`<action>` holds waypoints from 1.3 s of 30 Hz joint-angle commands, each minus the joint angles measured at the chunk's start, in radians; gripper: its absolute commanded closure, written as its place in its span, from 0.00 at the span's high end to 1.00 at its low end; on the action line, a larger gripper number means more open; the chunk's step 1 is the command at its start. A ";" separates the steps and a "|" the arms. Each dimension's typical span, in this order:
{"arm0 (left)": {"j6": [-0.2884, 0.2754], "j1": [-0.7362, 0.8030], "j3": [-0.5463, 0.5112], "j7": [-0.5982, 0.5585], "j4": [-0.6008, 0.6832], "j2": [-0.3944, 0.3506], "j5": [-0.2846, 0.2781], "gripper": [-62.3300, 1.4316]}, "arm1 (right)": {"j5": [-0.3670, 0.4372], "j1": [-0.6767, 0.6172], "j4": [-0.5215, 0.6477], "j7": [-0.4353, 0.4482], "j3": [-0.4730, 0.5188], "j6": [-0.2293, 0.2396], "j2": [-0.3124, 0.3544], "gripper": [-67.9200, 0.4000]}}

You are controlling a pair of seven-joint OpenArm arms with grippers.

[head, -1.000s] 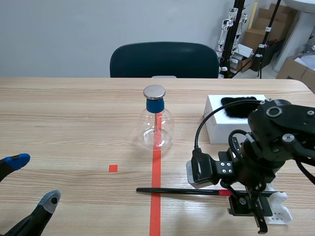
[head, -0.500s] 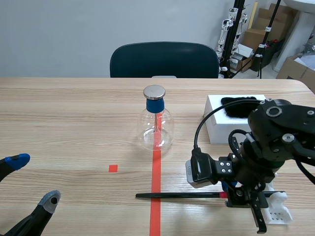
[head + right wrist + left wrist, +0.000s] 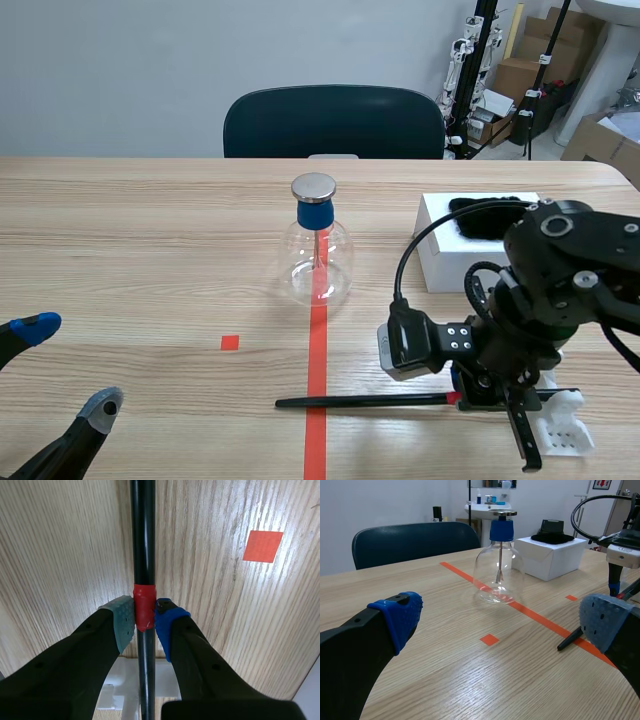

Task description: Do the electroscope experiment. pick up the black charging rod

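Two end effectors are in view, and only the right end effector [image 3: 145, 616] has anything in it. It pinches the black charging rod [image 3: 360, 401] from either side at the rod's red band [image 3: 144, 602], so it is clamped on the rod. In the scene view the rod lies level and low across the orange tape line, near the robot's edge of the counter [image 3: 150, 230]. Its free tip points toward the left arm's side. Whether it touches the wood or hangs just above it I cannot tell. The gripped end passes over a white stand [image 3: 562, 420] beside the right arm.

The left end effector [image 3: 502, 620] hovers wide open, well apart from the rod, with nothing between its fingers.

Farther along the tape line the electroscope [image 3: 318, 255] stands upright. It is a clear flask with a blue neck and a metal disc on top. On the right arm's side of it sits a white box [image 3: 438, 240] with a black cloth [image 3: 485, 218] on top. A dark chair [image 3: 333, 122] stands behind the counter.
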 commanded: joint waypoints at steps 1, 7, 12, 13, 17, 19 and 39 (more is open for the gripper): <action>0.001 -0.003 -0.003 -0.018 0.021 -0.009 -0.010 1.00 | 0.000 0.018 0.006 0.002 0.027 0.012 0.008 0.00; 0.001 -0.003 -0.003 -0.018 0.021 -0.009 -0.010 1.00 | -0.010 0.014 0.061 0.015 0.045 0.012 0.049 0.00; 0.001 -0.003 -0.003 -0.017 0.021 -0.009 -0.010 1.00 | -0.015 0.011 0.129 0.031 0.045 0.012 0.100 0.00; 0.001 -0.003 -0.003 -0.017 0.021 -0.009 -0.010 1.00 | -0.015 0.011 0.139 0.039 0.046 0.012 0.110 0.00; 0.001 -0.003 -0.003 -0.017 0.021 -0.009 -0.010 1.00 | -0.015 0.010 0.181 0.063 0.054 0.012 0.155 0.00; 0.001 -0.003 -0.003 -0.017 0.021 -0.009 -0.010 1.00 | -0.015 0.009 0.207 0.084 0.060 0.012 0.184 0.00; 0.001 -0.003 -0.003 -0.017 0.021 -0.009 -0.010 1.00 | -0.668 -0.701 0.535 0.614 0.685 -0.447 0.303 0.00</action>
